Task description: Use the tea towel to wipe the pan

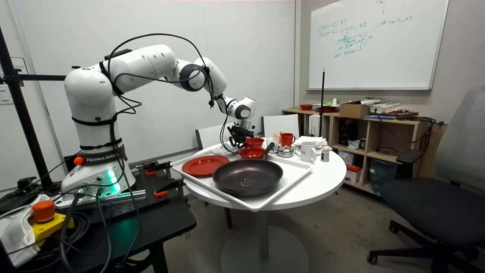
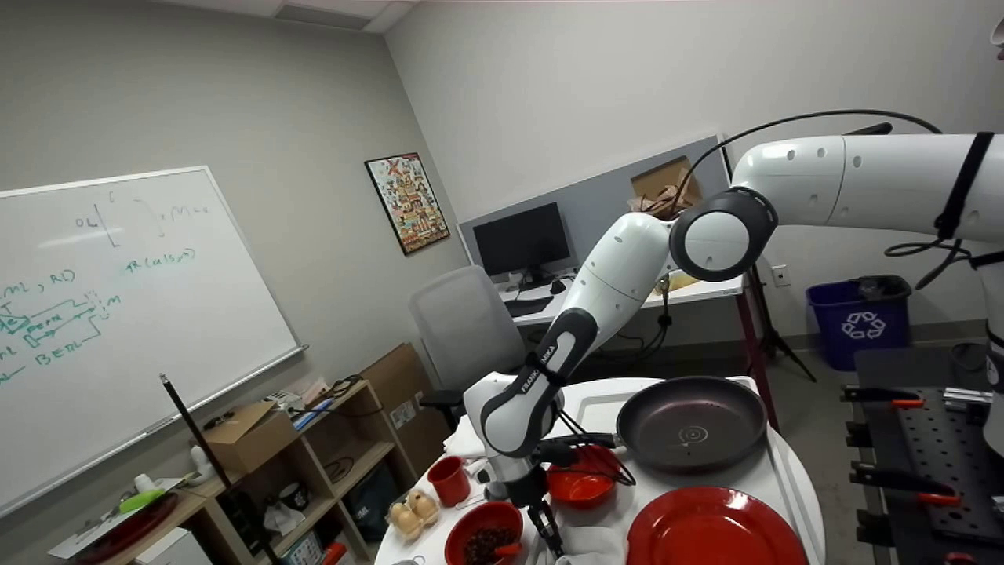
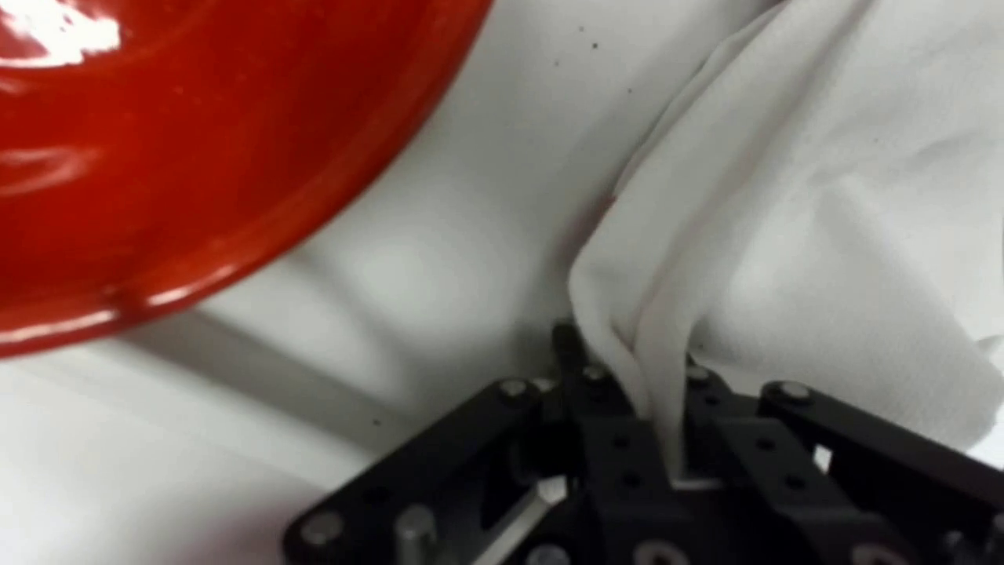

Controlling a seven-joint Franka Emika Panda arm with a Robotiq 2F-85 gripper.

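Jaws: pinched on a fold of the tea towel (image 3: 847, 212), cloth running up out of the gap.
Gripper (image 3: 637, 367): black Robotiq, low over a white surface; tray or tabletop right there, can't tell.
Tea towel location: beside the red plate (image 1: 204, 165), apart from the frying pan (image 1: 248, 176). Greyish-white, crumpled.
Tea towel axis: held pleat goes from jaws upward, leaning right in the wrist view; loose part fans right, past the picture edge. Overall long axis can't be told, cloth bunched and cropped.
Bowls: one red bowl (image 2: 582, 480) just beside the gripper; on its other side a red bowl with small dark pieces in it (image 2: 496, 513).
Pan: black, right side up, next to the plate. Handle (image 1: 269, 148) points away from the plate, past the first bowl.
Tray (image 1: 295, 169): white, raised rim, under pan and plate; one corner reaches the table's edge.
Table (image 1: 331, 180): round, white, single pedestal. Also on it: red mug (image 1: 287, 139), white mug (image 1: 307, 152), brown eggs (image 2: 409, 518) in a carton.
Arm (image 1: 151, 64): white Franka, based on a black bench (image 1: 163, 218), stretched out over the table.
Room: office. Whiteboard (image 1: 379, 72) with green writing, low wooden shelf unit (image 2: 365, 468), grey-backed office chair (image 1: 424, 212), monitor (image 2: 522, 242) on a desk, framed print (image 2: 408, 204), blue recycling bin (image 2: 859, 326).
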